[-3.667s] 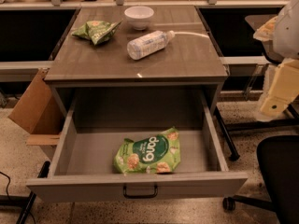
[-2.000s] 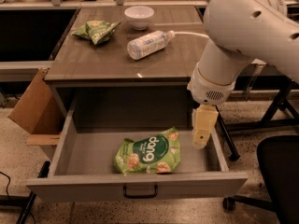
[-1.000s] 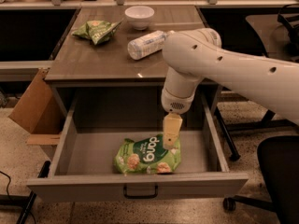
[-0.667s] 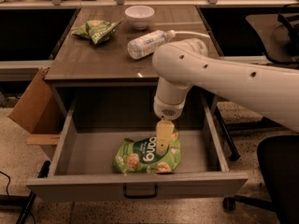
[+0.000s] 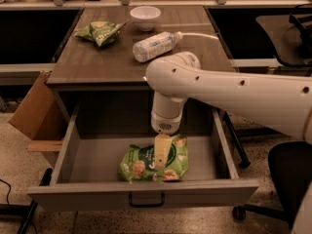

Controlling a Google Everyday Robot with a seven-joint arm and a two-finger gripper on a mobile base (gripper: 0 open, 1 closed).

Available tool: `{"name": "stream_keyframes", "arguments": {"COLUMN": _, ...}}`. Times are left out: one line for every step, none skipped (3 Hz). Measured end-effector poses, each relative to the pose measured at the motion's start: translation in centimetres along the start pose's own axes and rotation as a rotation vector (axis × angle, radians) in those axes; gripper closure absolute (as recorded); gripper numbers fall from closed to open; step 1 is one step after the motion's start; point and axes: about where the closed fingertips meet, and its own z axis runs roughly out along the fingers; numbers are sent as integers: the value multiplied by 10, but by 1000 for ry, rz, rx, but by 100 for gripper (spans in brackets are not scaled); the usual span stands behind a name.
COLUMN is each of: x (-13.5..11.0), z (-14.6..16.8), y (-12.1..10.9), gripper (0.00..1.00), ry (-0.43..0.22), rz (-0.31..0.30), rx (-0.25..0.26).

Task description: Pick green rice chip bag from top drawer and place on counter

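The green rice chip bag (image 5: 141,163) lies flat on the floor of the open top drawer (image 5: 68,152), near its front and middle. My gripper (image 5: 161,155) hangs from the white arm (image 5: 219,89) straight down into the drawer, right over the bag's middle, covering part of its logo. The counter (image 5: 97,62) is the wood-grain top just behind the drawer.
On the counter lie a smaller light-green bag (image 5: 100,31), a white bowl (image 5: 145,17) and a plastic bottle (image 5: 153,45) on its side. A cardboard box (image 5: 31,108) stands left of the drawer. An office chair (image 5: 287,174) is at the right.
The arm has swung in from the right and down into the drawer. The gripper has moved left and lower, from beside the bag to over its middle. The bag has not moved.
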Motion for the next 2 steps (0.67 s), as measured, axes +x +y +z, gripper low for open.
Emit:
{"name": "stream_keyframes", "arguments": {"x": -4, "z": 15, "y": 5, "gripper": 0, "ry": 16, "rz": 5, "rx": -35}}
{"name": "stream_keyframes", "arguments": {"x": -6, "z": 30, "y": 10, "gripper": 18, "ry": 34, "rz": 8, "rx": -68}}
